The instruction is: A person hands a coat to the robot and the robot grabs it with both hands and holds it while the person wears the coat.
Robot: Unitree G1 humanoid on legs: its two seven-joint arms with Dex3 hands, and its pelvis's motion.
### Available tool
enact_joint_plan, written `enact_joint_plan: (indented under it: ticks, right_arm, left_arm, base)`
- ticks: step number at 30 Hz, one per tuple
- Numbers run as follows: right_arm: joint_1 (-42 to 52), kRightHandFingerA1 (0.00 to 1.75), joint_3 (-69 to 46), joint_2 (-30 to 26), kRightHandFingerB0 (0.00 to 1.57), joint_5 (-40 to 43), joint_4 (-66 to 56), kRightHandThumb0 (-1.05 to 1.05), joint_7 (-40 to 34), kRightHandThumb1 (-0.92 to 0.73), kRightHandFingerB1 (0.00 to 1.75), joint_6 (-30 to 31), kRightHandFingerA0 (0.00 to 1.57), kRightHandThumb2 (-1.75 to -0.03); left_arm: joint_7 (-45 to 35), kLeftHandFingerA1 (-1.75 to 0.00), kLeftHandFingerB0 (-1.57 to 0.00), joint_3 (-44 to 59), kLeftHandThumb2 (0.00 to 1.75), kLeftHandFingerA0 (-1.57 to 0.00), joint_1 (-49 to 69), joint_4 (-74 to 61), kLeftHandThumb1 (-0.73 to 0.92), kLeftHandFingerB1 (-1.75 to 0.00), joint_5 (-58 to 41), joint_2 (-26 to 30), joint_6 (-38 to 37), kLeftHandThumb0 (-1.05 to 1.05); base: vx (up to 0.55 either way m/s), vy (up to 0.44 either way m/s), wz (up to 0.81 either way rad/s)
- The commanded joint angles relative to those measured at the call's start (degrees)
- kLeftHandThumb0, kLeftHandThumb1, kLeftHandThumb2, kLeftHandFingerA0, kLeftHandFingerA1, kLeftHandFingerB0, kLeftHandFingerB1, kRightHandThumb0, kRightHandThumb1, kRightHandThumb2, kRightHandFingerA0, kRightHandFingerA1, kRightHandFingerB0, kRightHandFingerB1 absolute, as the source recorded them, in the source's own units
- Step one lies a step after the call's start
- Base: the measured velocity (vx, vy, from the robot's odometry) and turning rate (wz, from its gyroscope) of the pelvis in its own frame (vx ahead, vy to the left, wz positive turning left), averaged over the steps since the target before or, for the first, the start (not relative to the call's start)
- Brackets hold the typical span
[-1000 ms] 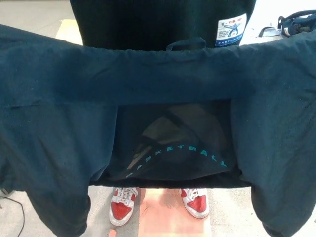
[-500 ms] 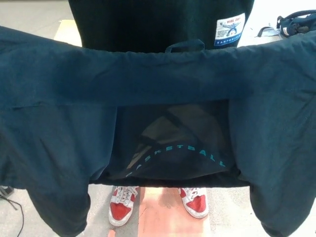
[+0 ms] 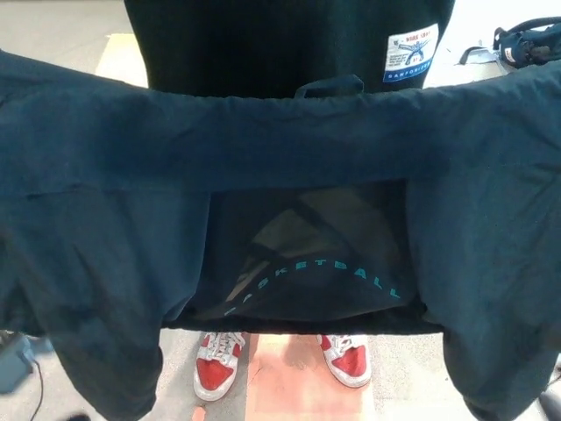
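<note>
Head view. Coat spread wide across the whole picture, dark navy, collar band running left to right with a small hanging loop at its upper middle. Both sleeves hanging down at left and right edges. Between them, dark lining open toward the camera, teal lettering "BASKETBALL" arcing across it. Behind the collar, person's dark torso close against the coat, white and blue patch at its upper right. Below the hem, person's red and white sneakers standing on an orange floor mat.

Robot hands: both partly visible, blurred, at the lower left and lower right edges; open or closed state cannot be told.

Compared with half a second ago: coat in nearly the same spread, collar band and loop shifted very slightly down and right. Left sleeve bulging a little lower. Left hand now showing at lower left edge beside the cable. Sneakers and mat unchanged in place.
</note>
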Motion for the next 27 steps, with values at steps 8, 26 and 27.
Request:
enact_joint_plan:
  ticks: [8, 26, 27]
  right_arm:
    - [-18.25, 0.64, -19.18, -9.32, 0.42, 19.32, -27.2, -0.46, 3.24, -0.66, 0.36, -10.38, 0.57, -0.6]
    - [-51.52, 0.47, -8.42, -42.0, 0.02, 25.77, -12.09, -0.82, 34.66, -0.6, 0.19, 19.94, 0.16, -0.96]
    - [-53.82, 0.46, -6.84, -43.84, 0.0, 24.97, -11.05, -0.81, 36.78, -0.61, 0.18, 20.77, 0.13, -0.97]
  left_arm:
    - [-8.41, -0.52, -0.67, 32.53, 0.6, -0.86, -3.3, -36.58, 0.6, -0.45, -29.64, 12.29, -18.13, -0.77]
    - [-36.19, -0.3, -0.24, 1.57, 0.61, -0.23, -54.19, -4.17, 0.65, -0.29, -23.1, 36.05, 9.53, -0.8]
    - [-37.84, -0.3, -0.23, -0.01, 0.61, -0.2, -56.19, -2.95, 0.66, -0.29, -22.61, 35.95, 10.52, -0.81]
  base:
    - [0.0, 0.0, 0.0]
    - [0.0, 0.0, 0.0]
    - [0.0, 0.0, 0.0]
